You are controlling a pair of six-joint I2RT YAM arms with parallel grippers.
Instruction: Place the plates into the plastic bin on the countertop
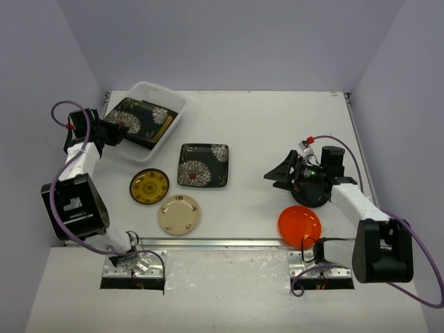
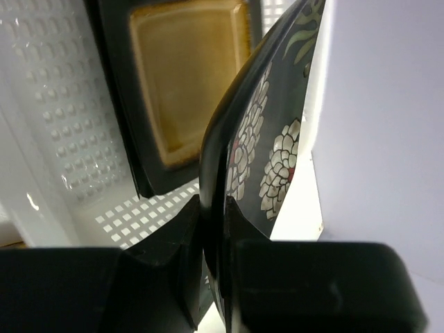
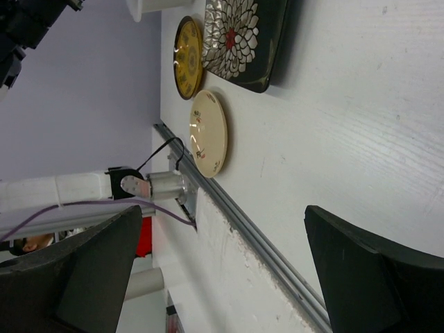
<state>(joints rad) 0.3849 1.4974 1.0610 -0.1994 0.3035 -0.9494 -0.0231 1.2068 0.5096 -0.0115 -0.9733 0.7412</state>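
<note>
The left fingers [image 2: 159, 257] are clamped on the rim of a black white-flowered plate [image 2: 270, 159], one finger on each face. The plate stands tilted inside the plastic bin [image 1: 149, 90] at the far left corner of the counter [image 1: 277, 132]. Just behind it in the bin lies an amber square plate [image 2: 184, 76] with a dark rim, against the bin's perforated wall.

The right fingers [image 3: 374, 277] are spread wide with nothing between them. They are above bare counter on the right side and point left toward the loose plates.

Out on the counter a second flowered square plate [image 1: 202, 165] lies flat near the middle. A yellow patterned round plate [image 1: 149, 186] sits just to its left, with a cream plate [image 1: 179, 214] nearer the front edge. An orange plate [image 1: 300, 225] lies at the front edge beside the right arm.
</note>
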